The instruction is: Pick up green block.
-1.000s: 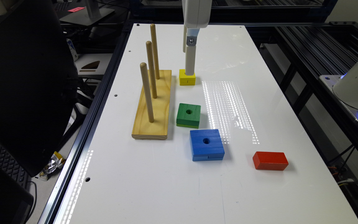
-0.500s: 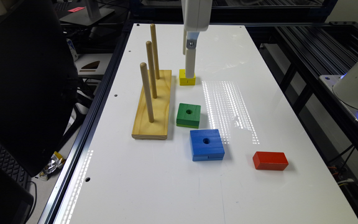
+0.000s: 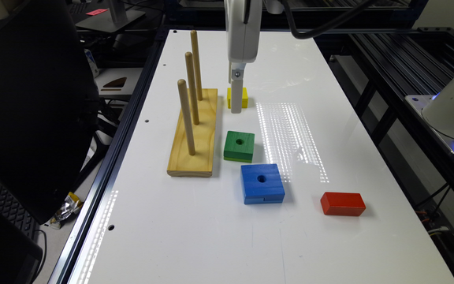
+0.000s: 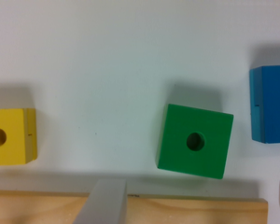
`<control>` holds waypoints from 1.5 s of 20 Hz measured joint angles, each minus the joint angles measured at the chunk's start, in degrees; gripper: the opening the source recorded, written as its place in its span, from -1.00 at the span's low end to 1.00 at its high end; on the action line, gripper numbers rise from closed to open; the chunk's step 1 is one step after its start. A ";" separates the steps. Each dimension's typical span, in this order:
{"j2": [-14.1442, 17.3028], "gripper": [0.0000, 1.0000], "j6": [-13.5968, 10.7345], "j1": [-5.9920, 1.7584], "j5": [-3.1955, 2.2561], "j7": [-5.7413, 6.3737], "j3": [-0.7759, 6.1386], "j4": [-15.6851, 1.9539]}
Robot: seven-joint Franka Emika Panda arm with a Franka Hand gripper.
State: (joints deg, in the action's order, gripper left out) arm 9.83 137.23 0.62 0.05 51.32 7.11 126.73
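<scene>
Hanging from the white arm over the far half of the tabletop [image 3: 219, 236], the tool [image 3: 236, 103] points straight down with its tip in front of the yellow block [image 3: 238, 97], which has a round centre hole visible in the wrist view [image 4: 9, 136]. Whether the tool is released or clenched cannot be told; the wrist view catches one grey finger [image 4: 102, 203] against the wooden base and a pale sliver at the frame corner, nothing between them. The green block [image 3: 239, 146] lies flat on the tabletop, untouched, nearer the camera than the tool and just beside the long edge of the wooden peg base [image 3: 194, 134], without touching it; in the wrist view it [image 4: 195, 141] sits slightly turned relative to that base [image 4: 177, 211], its round hole facing up. Three upright wooden pegs [image 3: 186, 116] stand in a row along the base. The blue block [image 3: 262, 184], larger and also holed, rests near the green one toward the tabletop's near edge, close but apart. A red block [image 3: 343, 203], solid and rectangular, lies further toward the exterior view's right, well apart from the others.
</scene>
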 joint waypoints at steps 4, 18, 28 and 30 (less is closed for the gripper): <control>2.39 1.00 2.03 0.00 0.00 0.00 0.00 0.03; 4.63 1.00 4.42 0.34 -0.04 1.97 1.81 -0.88; 5.31 1.00 4.47 0.32 -0.04 2.04 1.91 -1.61; 5.71 1.00 4.75 0.32 -0.04 2.04 1.91 -1.66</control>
State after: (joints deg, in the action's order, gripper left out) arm 15.54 141.98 0.95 0.02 53.35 9.02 125.08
